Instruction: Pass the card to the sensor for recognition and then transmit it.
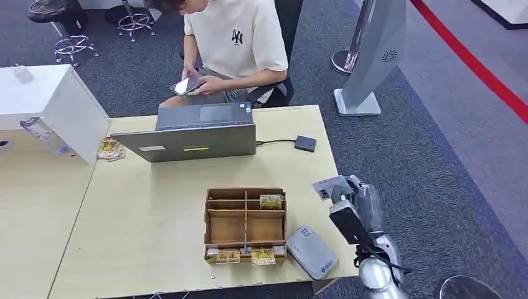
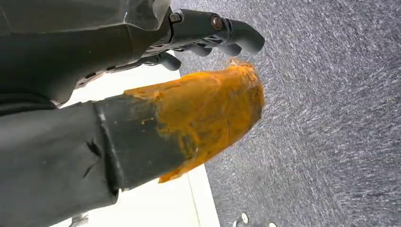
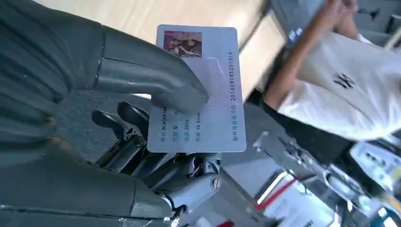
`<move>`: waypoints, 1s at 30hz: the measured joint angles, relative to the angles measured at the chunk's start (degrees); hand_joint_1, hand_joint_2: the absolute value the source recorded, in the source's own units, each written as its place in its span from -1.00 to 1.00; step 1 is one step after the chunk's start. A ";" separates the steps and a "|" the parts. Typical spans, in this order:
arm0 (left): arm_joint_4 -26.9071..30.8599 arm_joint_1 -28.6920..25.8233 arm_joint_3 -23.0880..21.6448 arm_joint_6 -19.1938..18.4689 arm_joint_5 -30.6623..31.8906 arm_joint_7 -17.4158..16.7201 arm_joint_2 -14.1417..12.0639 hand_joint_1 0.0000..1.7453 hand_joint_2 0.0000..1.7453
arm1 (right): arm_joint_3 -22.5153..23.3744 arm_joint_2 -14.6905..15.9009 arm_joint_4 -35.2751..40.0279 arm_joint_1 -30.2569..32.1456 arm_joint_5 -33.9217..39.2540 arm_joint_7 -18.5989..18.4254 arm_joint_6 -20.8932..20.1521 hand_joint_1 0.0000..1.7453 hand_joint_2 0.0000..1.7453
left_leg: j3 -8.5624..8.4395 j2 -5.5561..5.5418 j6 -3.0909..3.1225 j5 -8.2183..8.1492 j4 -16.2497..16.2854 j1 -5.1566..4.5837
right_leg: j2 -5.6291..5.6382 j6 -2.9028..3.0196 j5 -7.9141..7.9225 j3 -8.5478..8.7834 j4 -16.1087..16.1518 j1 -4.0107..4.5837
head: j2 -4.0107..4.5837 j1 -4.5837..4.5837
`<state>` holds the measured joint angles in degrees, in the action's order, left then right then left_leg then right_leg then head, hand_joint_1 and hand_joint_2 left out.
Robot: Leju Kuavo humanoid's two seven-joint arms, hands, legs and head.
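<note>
My right hand [image 1: 356, 204] hovers just off the table's right edge and pinches a white ID card [image 1: 325, 187]. In the right wrist view the card [image 3: 198, 90] is pressed between the thumb [image 3: 151, 82] and the dark fingers beneath it, with its photo and print facing the camera. A grey rounded card sensor [image 1: 311, 251] lies flat on the table's front right corner, below and left of the held card. A small dark box [image 1: 305, 143] on a cable sits near the laptop. My left hand [image 2: 189, 71] hangs over carpet with its orange-taped thumb [image 2: 208, 113] apart from the fingers, holding nothing.
A cardboard organiser [image 1: 246, 225] with several cards stands mid-table, left of the sensor. Behind it is a grey laptop [image 1: 194, 134], and a seated person [image 1: 233, 43] looks at a phone. A white box [image 1: 53, 103] stands at the left, a white stand [image 1: 372, 59] on the carpet at the right.
</note>
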<state>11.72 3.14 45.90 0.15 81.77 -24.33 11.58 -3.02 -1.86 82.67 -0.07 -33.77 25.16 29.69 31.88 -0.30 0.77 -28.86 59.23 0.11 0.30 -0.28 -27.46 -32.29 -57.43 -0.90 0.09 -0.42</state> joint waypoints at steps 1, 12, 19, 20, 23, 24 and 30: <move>0.00 0.00 -0.02 -0.02 0.33 -0.02 0.07 -1.00 -1.00 | 0.37 -0.94 1.94 0.79 -1.05 1.03 2.41 1.00 1.00 | 0.02 -0.03 0.00 0.00 0.00 0.00 | -0.03 -0.01 -0.02 0.00 0.00 0.00 | 0.00 -0.02; 0.00 0.03 -0.33 -0.33 3.06 -0.02 0.04 -1.00 -1.00 | -0.40 -8.41 15.49 4.81 -16.13 7.35 9.92 1.00 1.00 | 0.03 -0.02 -0.01 -0.01 0.00 0.00 | -0.03 -0.06 -0.05 0.01 0.00 -0.01 | 0.00 0.00; 0.00 0.10 -1.22 -1.27 4.89 0.42 0.00 -1.00 -1.00 | -2.08 -13.40 14.46 1.53 -26.65 14.18 9.92 1.00 1.00 | 0.02 -0.02 -0.02 0.01 0.00 0.01 | -0.02 -0.04 -0.04 0.03 -0.05 0.00 | 0.00 -0.02; 0.00 0.17 -1.49 -1.38 5.35 0.61 -0.02 -1.00 -1.00 | -2.90 -13.75 13.79 0.48 -29.86 14.58 9.94 1.00 1.00 | 0.03 -0.05 -0.02 0.02 0.00 0.02 | -0.04 -0.04 -0.04 0.03 -0.05 0.00 | 0.00 0.02; 0.00 0.19 -1.86 -1.95 6.29 1.05 -0.09 -1.00 -1.00 | -4.44 -13.96 12.27 -2.32 -35.66 14.62 9.96 1.00 1.00 | 0.04 -0.04 -0.02 0.02 0.00 0.02 | -0.03 -0.04 -0.03 0.03 -0.06 -0.01 | 0.00 0.02; 0.00 0.22 -1.99 -2.12 6.56 1.09 -0.11 -1.00 -1.00 | -5.10 -13.99 11.40 -3.39 -37.58 14.62 9.96 1.00 1.00 | 0.04 -0.04 -0.02 0.03 0.00 0.02 | -0.03 -0.04 -0.01 0.03 -0.06 -0.01 | 0.00 0.02; 0.00 0.32 -3.28 -3.30 7.95 1.75 -0.57 -1.00 -1.00 | -9.09 -14.68 5.94 -12.75 -48.86 8.45 9.96 1.00 1.00 | 0.03 -0.02 -0.02 0.07 0.00 0.01 | -0.01 -0.01 0.03 0.02 -0.07 -0.01 | 0.00 0.00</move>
<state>11.72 3.47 42.62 -3.15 89.72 -22.58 11.02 -12.10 -16.54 88.61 -12.82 -82.63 33.61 39.65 31.91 -0.32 0.76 -28.79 59.23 0.12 0.29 -0.29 -27.43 -32.27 -57.50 -0.91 0.09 -0.42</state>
